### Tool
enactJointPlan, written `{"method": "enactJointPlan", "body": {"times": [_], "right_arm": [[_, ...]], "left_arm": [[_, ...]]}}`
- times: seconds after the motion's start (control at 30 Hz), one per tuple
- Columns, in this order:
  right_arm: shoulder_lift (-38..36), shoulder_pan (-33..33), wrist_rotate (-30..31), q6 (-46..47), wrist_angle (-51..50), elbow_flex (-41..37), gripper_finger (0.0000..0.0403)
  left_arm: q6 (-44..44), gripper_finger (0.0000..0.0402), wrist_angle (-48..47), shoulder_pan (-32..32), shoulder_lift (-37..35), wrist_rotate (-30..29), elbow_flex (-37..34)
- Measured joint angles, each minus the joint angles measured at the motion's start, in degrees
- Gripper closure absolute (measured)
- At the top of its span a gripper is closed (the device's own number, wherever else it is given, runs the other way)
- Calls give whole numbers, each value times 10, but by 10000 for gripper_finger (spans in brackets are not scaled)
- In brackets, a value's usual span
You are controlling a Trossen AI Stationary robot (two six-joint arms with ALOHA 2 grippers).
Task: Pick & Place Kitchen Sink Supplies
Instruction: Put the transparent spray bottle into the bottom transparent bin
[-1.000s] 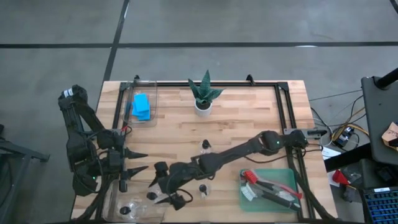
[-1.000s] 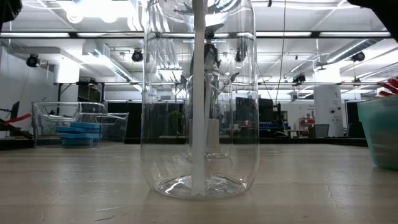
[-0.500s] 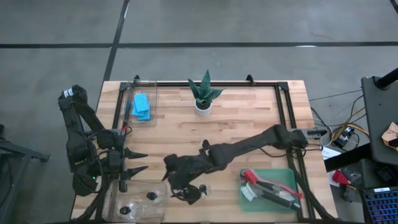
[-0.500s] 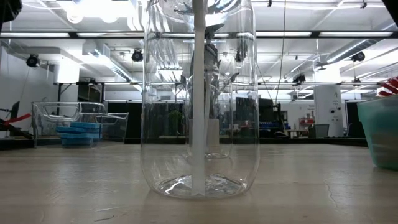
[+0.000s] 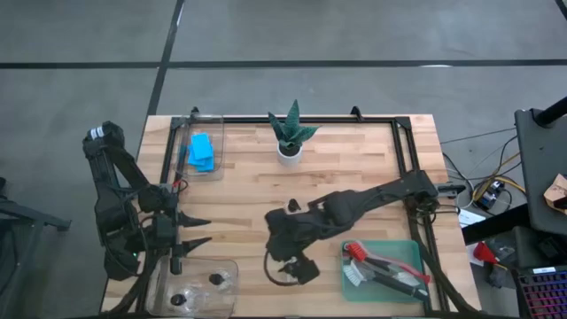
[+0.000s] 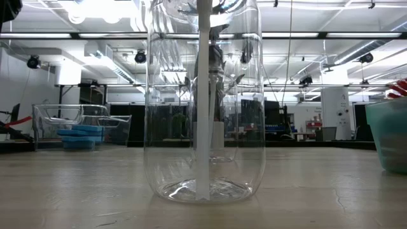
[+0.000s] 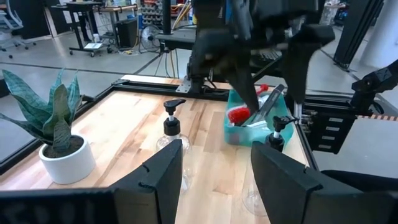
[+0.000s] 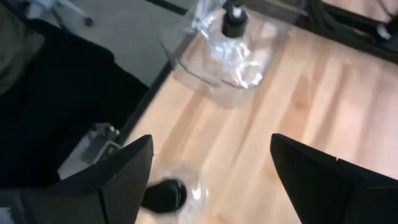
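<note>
clear bottle (image 8: 168, 194) under spread right gripper (image 8: 208, 180)

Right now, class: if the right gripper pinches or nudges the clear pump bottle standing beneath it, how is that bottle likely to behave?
The clear pump bottle shows no liquid inside, so it is probably light. It stands upright under a black pump top, so a sideways nudge could well tip it, and it might then roll. Its smooth wall may slip between the open fingers of the right gripper.

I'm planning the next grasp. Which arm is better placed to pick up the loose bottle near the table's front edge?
Probably right: the right end effector hangs open just over that bottle, its black cap between the fingers. The left end effector waits at the table's left edge, farther off.
</note>
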Motion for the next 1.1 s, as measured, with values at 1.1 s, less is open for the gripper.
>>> {"method": "enactJointPlan", "body": {"times": [1.1], "right_arm": [[-278,131,275,208,674,-702,93]], "left_arm": [[27,218,0,0,14,-3,0]]}}
